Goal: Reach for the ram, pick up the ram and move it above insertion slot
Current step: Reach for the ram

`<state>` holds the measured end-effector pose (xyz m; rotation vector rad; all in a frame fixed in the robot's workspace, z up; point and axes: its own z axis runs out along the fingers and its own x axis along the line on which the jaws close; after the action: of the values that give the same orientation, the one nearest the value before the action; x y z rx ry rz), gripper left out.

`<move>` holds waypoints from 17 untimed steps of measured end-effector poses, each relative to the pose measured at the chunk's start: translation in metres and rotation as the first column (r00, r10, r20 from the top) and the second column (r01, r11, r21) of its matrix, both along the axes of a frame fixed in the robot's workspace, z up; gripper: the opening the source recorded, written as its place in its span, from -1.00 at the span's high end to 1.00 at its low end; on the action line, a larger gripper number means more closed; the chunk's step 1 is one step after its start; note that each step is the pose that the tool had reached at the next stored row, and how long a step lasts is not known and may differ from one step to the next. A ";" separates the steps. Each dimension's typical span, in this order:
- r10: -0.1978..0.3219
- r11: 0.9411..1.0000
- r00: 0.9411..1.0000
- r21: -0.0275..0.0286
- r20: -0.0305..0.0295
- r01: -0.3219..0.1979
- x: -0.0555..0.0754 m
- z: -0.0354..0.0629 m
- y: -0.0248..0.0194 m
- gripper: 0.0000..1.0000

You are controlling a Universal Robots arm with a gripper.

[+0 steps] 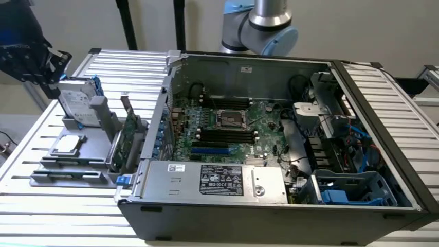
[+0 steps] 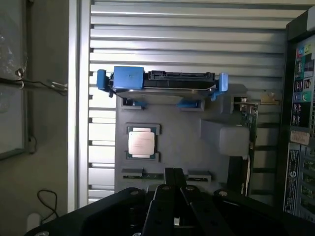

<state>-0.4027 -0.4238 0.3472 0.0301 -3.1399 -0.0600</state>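
In the exterior view, you will find the gripper (image 1: 47,82) hanging at the exterior view's left, near the top of an upright hard drive (image 1: 75,103). The hard drive stands in a gray holder (image 1: 103,123) on the slatted table (image 1: 61,216), just beside the open computer case (image 1: 274,218). The holder also carries a flat processor chip (image 1: 69,145) and an upright green card (image 1: 128,139). Inside the case, the insertion slot (image 1: 226,135) is one of several parallel black sockets next to the square processor socket (image 1: 232,119), well apart from the gripper. In the wrist view, the jaws are closed together with nothing between them. The ram (image 2: 136,174) lies in the holder just beside the processor chip, on the side away from the hard drive. Its middle is hidden behind the fingers (image 2: 166,199). It appears untouched, although contact cannot be confirmed from this angle.
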 end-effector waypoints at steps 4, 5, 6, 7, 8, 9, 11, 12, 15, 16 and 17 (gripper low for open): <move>0.000 1.000 1.000 0.000 0.000 0.000 0.003 -0.0003 -0.0163 0.79; 0.000 1.000 1.000 0.000 0.000 0.000 0.003 -0.0003 -0.0204 0.79; 0.000 1.000 1.000 0.000 0.000 0.000 0.004 -0.0004 -0.0243 0.79; 0.000 1.000 1.000 0.000 0.000 0.000 0.005 -0.0004 -0.0281 0.79; 0.000 1.000 1.000 0.000 0.000 0.000 0.005 -0.0006 -0.0319 0.79; 0.000 1.000 1.000 0.000 0.000 0.000 0.006 -0.0007 -0.0355 0.79; 0.000 1.000 1.000 0.000 0.000 0.000 0.007 -0.0009 -0.0428 0.79; 0.000 1.000 1.000 0.000 0.000 0.000 0.008 -0.0011 -0.0462 0.79; 0.000 1.000 1.000 0.000 0.000 0.000 0.010 -0.0018 -0.0560 0.79; 0.000 1.000 1.000 0.000 0.000 0.000 0.011 -0.0020 -0.0592 0.79; 0.000 1.000 1.000 0.000 0.000 0.000 0.011 -0.0023 -0.0620 0.79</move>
<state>-0.3915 -0.4859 0.3449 0.0303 -3.1400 -0.0601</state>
